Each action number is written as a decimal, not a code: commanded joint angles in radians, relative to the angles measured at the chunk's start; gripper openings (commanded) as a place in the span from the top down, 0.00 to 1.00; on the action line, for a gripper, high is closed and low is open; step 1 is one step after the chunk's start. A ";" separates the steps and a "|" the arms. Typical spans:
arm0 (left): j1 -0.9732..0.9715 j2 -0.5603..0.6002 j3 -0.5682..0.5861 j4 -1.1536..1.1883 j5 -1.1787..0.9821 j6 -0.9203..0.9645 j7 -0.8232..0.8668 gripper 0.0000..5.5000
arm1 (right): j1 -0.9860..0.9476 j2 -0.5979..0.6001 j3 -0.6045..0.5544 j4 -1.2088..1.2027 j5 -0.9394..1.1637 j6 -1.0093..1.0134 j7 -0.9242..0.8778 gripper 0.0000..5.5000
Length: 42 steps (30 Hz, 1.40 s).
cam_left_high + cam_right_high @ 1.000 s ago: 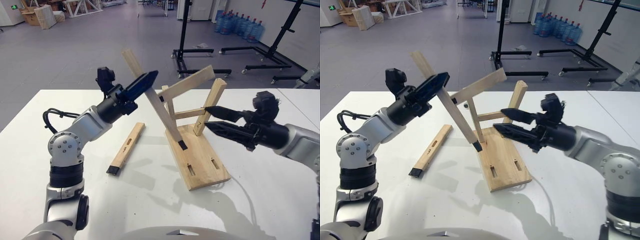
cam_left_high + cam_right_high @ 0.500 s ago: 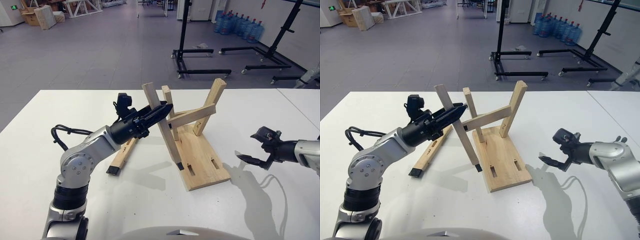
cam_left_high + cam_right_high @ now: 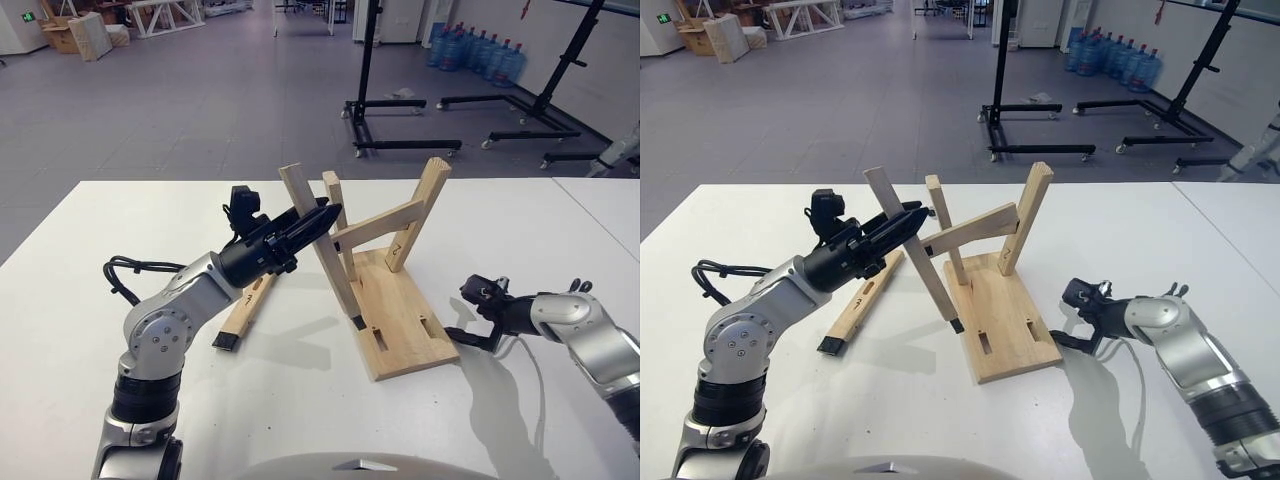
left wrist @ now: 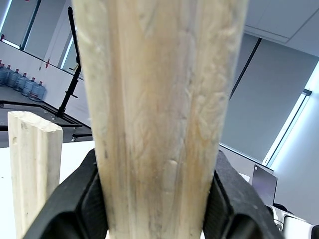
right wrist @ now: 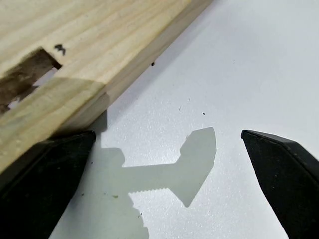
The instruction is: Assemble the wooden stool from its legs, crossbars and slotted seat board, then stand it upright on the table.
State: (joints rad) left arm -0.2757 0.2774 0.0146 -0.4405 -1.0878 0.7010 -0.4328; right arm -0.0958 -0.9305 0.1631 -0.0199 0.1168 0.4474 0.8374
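I'm gripping 1 leg (image 3: pixel 335 270) tight in the left gripper (image 3: pixel 318 216), long axis leaning steeply, its dark end down by a slot in the seat board (image 3: pixel 410 335). The right gripper (image 3: pixel 458 315) is sitting wide open, low beside the board's right edge, so it's probably nearer for bracing.

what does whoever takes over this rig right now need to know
Left gripper: shut on a tilted leg, whose dark lower end is at the left edge of the seat board.
Right gripper: open, low over the table at the board's near right corner, holding nothing.
Parts: the board lies flat on the table. Two more legs rise from its far end, with a crossbar slanting across them. One loose leg lies left of the board.
Done: a partial frame.
Left: seat the held leg, add the loose leg, stand the stool upright.
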 commanded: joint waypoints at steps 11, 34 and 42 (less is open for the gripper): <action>-0.080 0.191 0.094 0.081 0.011 0.024 -0.255 0.63 | -0.018 0.126 0.042 -0.101 -0.010 0.111 -0.012 0.02; -0.133 0.174 -0.069 0.176 0.416 -0.223 -0.433 0.63 | -0.044 0.181 -0.070 -0.136 0.043 0.147 -0.037 0.02; -0.137 0.083 -0.007 0.205 0.249 -0.180 -0.481 0.63 | -0.049 0.188 -0.058 -0.129 0.040 0.143 -0.038 0.02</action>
State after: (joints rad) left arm -0.4007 0.3692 -0.0032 -0.2280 -0.8039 0.4988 -0.9021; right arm -0.1317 -0.7436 0.1067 -0.1402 0.1583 0.5872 0.7982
